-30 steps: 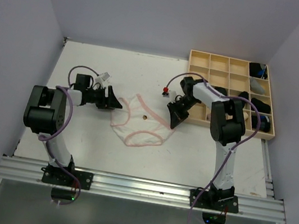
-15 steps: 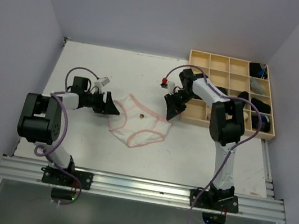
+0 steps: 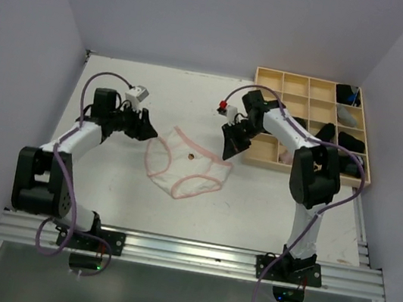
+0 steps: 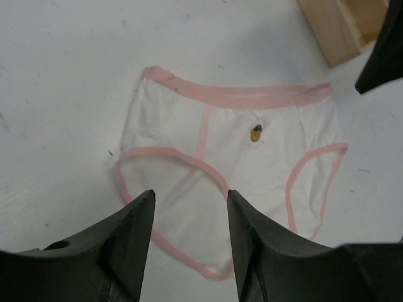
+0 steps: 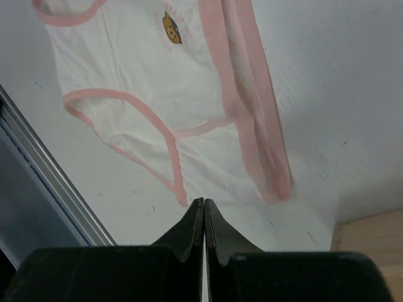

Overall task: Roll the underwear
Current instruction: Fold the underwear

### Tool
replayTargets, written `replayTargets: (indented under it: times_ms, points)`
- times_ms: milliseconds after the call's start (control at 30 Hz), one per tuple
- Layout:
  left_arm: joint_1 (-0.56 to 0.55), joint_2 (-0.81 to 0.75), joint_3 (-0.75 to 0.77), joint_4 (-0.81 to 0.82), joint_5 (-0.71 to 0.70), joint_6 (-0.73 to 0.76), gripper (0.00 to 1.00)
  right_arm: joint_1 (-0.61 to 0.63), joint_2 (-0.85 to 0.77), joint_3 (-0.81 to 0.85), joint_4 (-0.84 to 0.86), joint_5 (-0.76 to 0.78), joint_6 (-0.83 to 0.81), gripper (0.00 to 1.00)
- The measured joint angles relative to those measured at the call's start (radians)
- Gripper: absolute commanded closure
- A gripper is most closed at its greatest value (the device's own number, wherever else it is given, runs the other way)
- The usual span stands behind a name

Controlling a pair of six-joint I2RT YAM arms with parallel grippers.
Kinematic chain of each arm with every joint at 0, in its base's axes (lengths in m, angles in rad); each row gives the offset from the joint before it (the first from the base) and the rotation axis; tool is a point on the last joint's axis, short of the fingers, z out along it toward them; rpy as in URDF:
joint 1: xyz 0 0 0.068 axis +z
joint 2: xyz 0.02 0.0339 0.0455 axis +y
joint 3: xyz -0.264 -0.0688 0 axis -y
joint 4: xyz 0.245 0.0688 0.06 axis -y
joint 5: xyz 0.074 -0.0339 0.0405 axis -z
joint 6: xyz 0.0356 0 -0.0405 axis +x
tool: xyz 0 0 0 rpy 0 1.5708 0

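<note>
My left gripper [image 3: 146, 128] hangs at the left edge of the whitish, pink-edged underwear [image 3: 186, 165]. Its two fingers [image 4: 135, 220] stand partly apart with nothing between them. In the left wrist view the cloth shows through the gap, and I cannot tell whether my fingertips touch it. The underwear lies spread flat on the white table [image 3: 104, 182] between my two arms. Its pink waistband is toward the far side, its leg openings face the near edge, and a small orange bear mark [image 4: 255, 133] sits just below the waistband. My right gripper [image 3: 232, 144] is at the garment's right-hand corner with its fingers pressed together, gripping nothing. In the right wrist view the closed tips [image 5: 203, 207] point at bare table just beside the pink hem, close to the cloth but apart from it. Farther right, touching my right arm's side of the scene, stands the pale wooden grid tray [image 3: 305, 77]. Black underwear [image 3: 349, 140] is tucked into several compartments of its rightmost columns.
</note>
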Motion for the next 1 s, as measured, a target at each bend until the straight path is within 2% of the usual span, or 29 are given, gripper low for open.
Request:
replayTargets:
  times_ms: [200,400,567,700,900,1000]
  points:
    - [-0.088,0.316,0.316,0.012,-0.168,0.01,0.48,0.06,0.052,-0.099,0.063,0.062,0.064,0.9]
    - [-0.168,0.48,0.514,-0.032,-0.242,0.079,0.49,0.061,0.167,0.008,0.064,0.108,0.081,0.86]
    - [-0.2,0.509,0.509,-0.073,-0.252,0.105,0.48,0.062,0.218,0.143,0.1,0.154,0.008,0.79]
    - [-0.201,0.509,0.456,-0.058,-0.274,0.1,0.48,0.062,0.208,0.179,0.115,0.149,-0.039,0.74]
    - [-0.2,0.481,0.363,-0.048,-0.341,0.073,0.44,0.074,0.067,0.04,0.156,0.03,0.0,0.61]
    - [-0.2,0.468,0.361,-0.038,-0.353,0.059,0.44,0.113,-0.014,-0.056,0.204,-0.051,0.075,0.6]
